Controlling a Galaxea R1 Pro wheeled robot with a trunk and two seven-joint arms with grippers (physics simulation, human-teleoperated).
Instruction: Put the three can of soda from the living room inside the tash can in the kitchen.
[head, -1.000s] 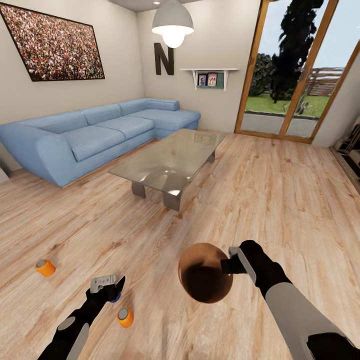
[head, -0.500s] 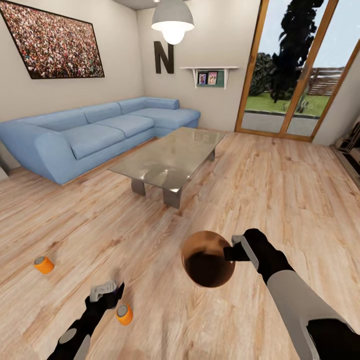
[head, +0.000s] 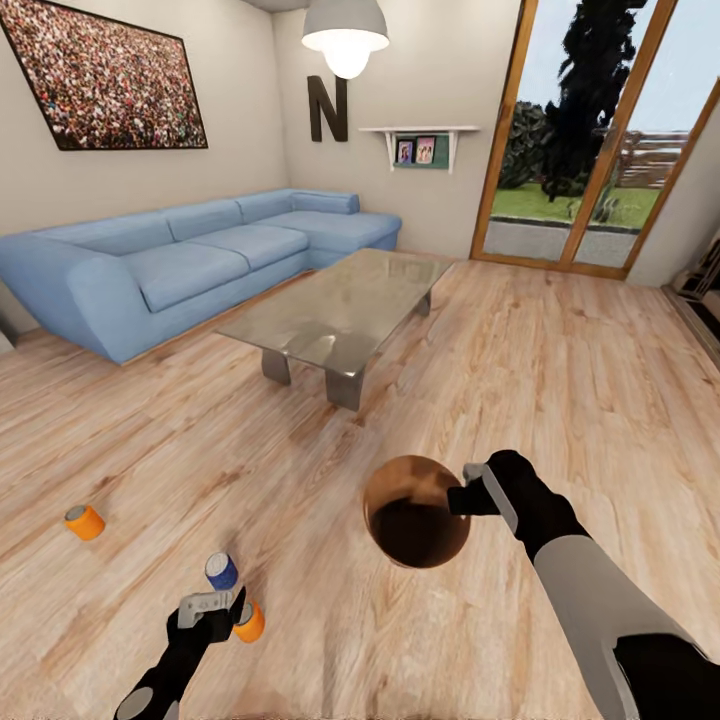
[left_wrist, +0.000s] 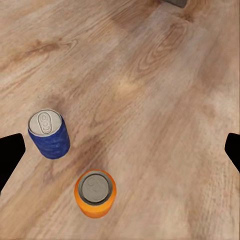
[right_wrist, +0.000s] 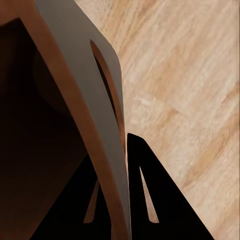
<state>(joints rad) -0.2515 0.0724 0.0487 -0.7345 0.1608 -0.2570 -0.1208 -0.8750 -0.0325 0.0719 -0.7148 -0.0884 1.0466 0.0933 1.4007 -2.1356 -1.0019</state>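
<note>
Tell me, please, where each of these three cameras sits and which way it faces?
Head view: on the head, looking forward and down over the living room floor; both arms show.
Left wrist view: above the open left gripper, facing the blue can and an orange can.
Right wrist view: at the right gripper, pinching the trash can wall.
Head and left wrist share both cans.

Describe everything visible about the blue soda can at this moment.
The blue soda can is a small cylinder with a dark blue mottled wall and a grey metal top with a pull tab. It stands upright on the wooden floor, tab end up, apart from an orange soda can beside it. The left gripper, open, is above it; nothing touches it.
</note>
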